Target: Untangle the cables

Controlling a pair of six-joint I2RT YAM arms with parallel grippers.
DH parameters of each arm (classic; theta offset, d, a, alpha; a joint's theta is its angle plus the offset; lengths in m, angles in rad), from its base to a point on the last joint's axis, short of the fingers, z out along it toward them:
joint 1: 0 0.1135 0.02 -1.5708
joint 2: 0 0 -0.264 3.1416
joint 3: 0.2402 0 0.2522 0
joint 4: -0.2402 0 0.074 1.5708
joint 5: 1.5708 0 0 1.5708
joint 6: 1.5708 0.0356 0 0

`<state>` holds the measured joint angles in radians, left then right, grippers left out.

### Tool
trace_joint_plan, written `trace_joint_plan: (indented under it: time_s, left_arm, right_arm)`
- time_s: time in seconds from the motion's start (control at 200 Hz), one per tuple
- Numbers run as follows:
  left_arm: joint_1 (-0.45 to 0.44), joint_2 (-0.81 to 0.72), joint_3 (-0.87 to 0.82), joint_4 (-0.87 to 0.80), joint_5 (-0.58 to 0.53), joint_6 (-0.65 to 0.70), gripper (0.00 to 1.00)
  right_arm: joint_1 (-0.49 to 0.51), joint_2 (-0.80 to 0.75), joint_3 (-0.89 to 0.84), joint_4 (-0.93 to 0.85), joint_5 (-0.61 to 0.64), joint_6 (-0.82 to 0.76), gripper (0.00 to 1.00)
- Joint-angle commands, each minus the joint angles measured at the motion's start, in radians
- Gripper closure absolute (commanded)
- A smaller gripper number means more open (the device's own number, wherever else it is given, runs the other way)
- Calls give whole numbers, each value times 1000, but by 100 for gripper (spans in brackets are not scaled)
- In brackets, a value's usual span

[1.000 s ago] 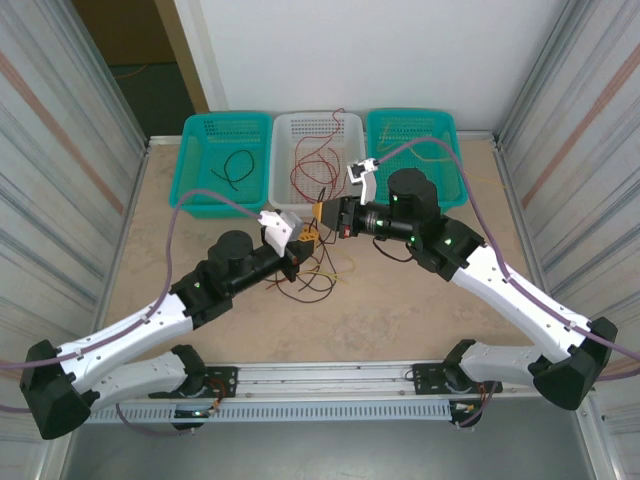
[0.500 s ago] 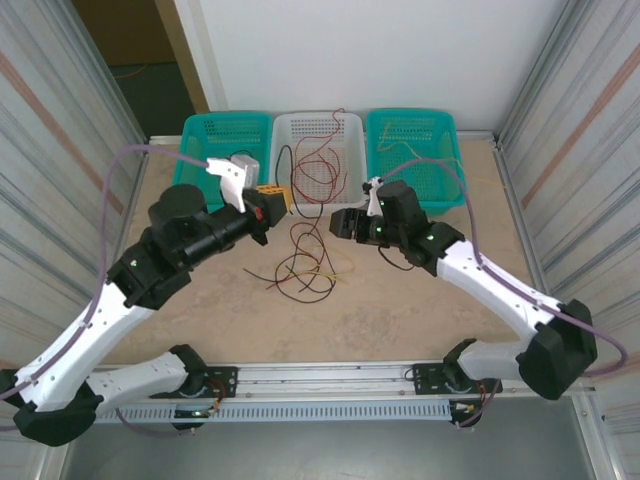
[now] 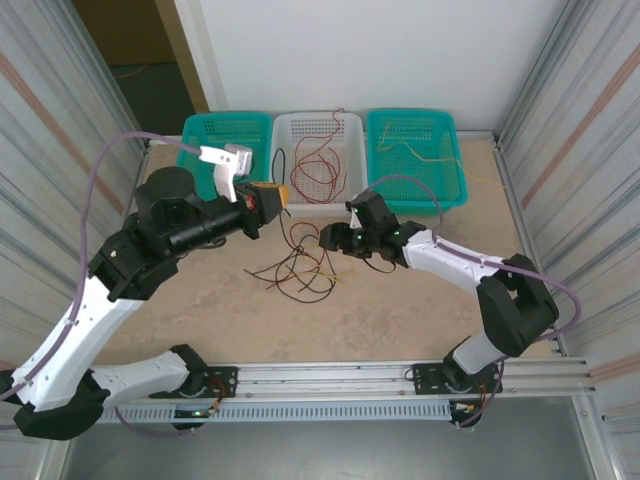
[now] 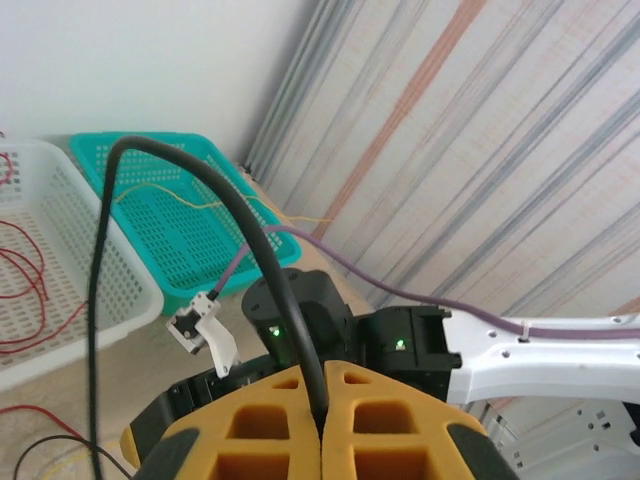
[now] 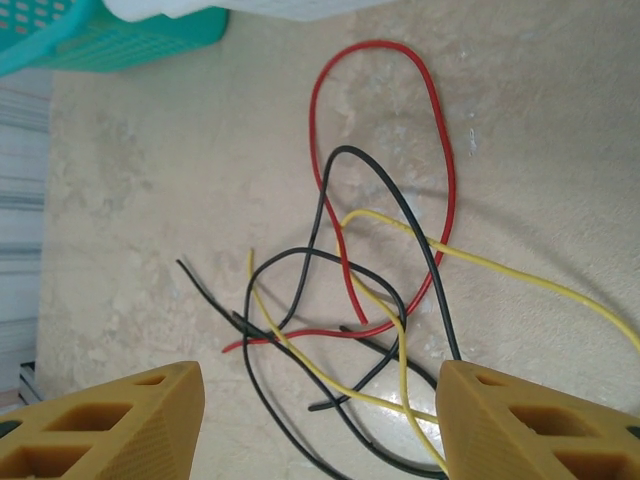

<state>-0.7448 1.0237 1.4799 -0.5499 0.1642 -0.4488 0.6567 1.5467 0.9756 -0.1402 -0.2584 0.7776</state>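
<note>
Left tool (image 4: 322, 400) clamps one black cable (image 4: 250, 232), held high to draw it free. Right tool (image 5: 320, 400) hangs wide-jawed over the red, black and yellow cables (image 5: 350, 290) tangled on the table (image 3: 420, 310), seemingly choosing another.

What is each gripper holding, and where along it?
Left gripper pinches a black cable; where along its length is hidden. Right gripper is open, holding nothing.

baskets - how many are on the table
3, in a row along the far edge: left teal basket, white basket in the middle, right teal basket.
</note>
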Motion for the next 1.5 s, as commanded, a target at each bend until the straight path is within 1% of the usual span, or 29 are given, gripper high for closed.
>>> trace_joint_plan:
  time_s: [0.0,0.095,0.185,0.351,0.511,0.641,0.711,0.792,0.892,1.042,1.132,1.277,1.363,1.493]
  left_arm:
    - [42,11,75,-81,-67,18,100]
    - [122,33,103,-118,-55,3,100]
    - [225,59,114,-136,-14,-20,100]
    - [386,101,106,-84,94,-44,100]
    - [470,145,127,-33,101,-12,100]
    - [561,206,176,-11,146,-14,100]
    - [607,241,195,31,177,-16,100]
    - [638,284,218,77,179,-4,100]
    - [676,363,296,62,182,12,100]
    - [725,455,356,104,219,-1,100]
    - [731,511,393,123,232,0,100]
    - [732,617,522,121,257,-1,100]
    - [733,666,564,129,255,-8,100]
    - [733,716,527,155,244,-21,100]
  right_arm:
    - [15,37,-8,22,-6,36,39]
    - [35,68,-8,4,3,42,43]
    - [55,75,-21,5,20,46,47]
    - [70,62,-21,3,38,47,48]
    - [76,47,12,-52,69,12,49]
    - [82,40,23,-72,86,-3,49]
    - [86,38,23,-76,93,-7,49]
    - [90,35,23,-80,102,-13,49]
    - [94,30,24,-85,107,-24,50]
    - [93,29,30,-93,111,-45,50]
    - [95,37,35,-94,114,-56,50]
    - [94,60,34,-81,117,-59,51]
    - [94,80,32,-70,120,-60,52]
    - [91,98,35,-67,123,-60,53]
